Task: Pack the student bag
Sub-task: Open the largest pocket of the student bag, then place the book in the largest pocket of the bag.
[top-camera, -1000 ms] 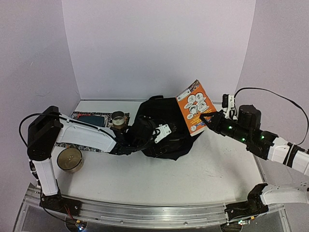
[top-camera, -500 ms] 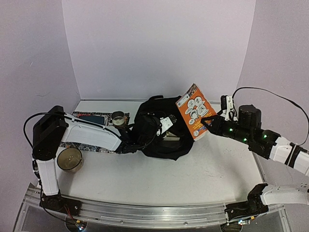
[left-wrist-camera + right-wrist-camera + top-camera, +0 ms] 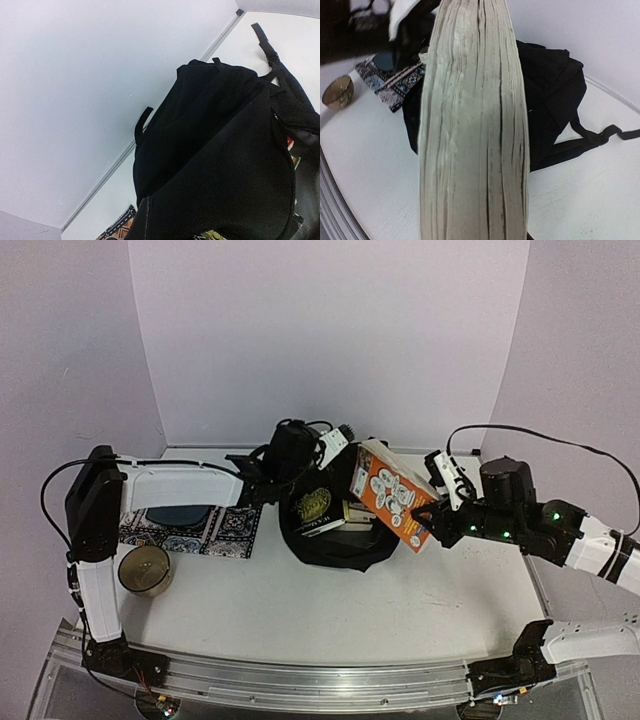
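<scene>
The student bag (image 3: 335,545) lies at the table's middle, black and soft, its mouth held open. My left gripper (image 3: 297,462) is shut on the bag's upper flap and holds it raised; black fabric (image 3: 225,150) fills much of the left wrist view and hides the fingers. Inside the opening lies a dark book with a gold emblem (image 3: 313,507), with more books (image 3: 360,512) beside it. My right gripper (image 3: 425,525) is shut on an orange book (image 3: 390,495), tilted just right of the opening. In the right wrist view the book's page edge (image 3: 475,130) hides the fingers.
A patterned cloth (image 3: 200,532) with a dark blue item (image 3: 180,513) on it lies left of the bag. A round bowl (image 3: 145,570) stands near the left arm's base. A bag strap (image 3: 600,136) trails over the table on the right. Walls close in at the back and both sides.
The left gripper has shut on the bag's flap and pulled it up and back, baring the books inside. The right arm has brought the orange book lower and leftward, close to the opening.
</scene>
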